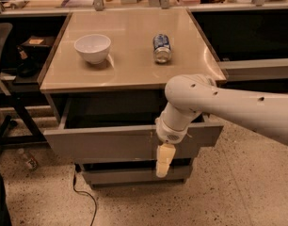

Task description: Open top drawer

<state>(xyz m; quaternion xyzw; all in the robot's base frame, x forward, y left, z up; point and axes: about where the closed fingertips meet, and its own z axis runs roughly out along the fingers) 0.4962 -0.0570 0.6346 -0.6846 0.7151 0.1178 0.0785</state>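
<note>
From my seat, the top drawer (101, 144) sits directly under the tabletop (134, 74). It stands well out from beneath the tabletop's front edge, with a dark gap of its inside showing between that edge and the drawer's front panel. The panel's long axis runs left to right, parallel to the tabletop's front edge.

The gripper (161, 170) hangs below that edge, pointing down, right of the tabletop's middle. It lies across the face of the drawer front, with its tip reaching past the panel's lower edge toward the lower drawer (130, 175). I cannot tell whether the jaws are released or clenched, but they hold nothing.

The drawer's front lies just behind the jaws, on the tabletop's side, so I judge any further pull has to go straight out from the tabletop, square to the panel's long axis. There is only one arm, and it reaches in from the tabletop's right.

On the tabletop, a white bowl (92, 47) stands at the left and a can (161, 48) lies on its side nearer the middle, both well back from the front edge. I judge the task nearly done.
</note>
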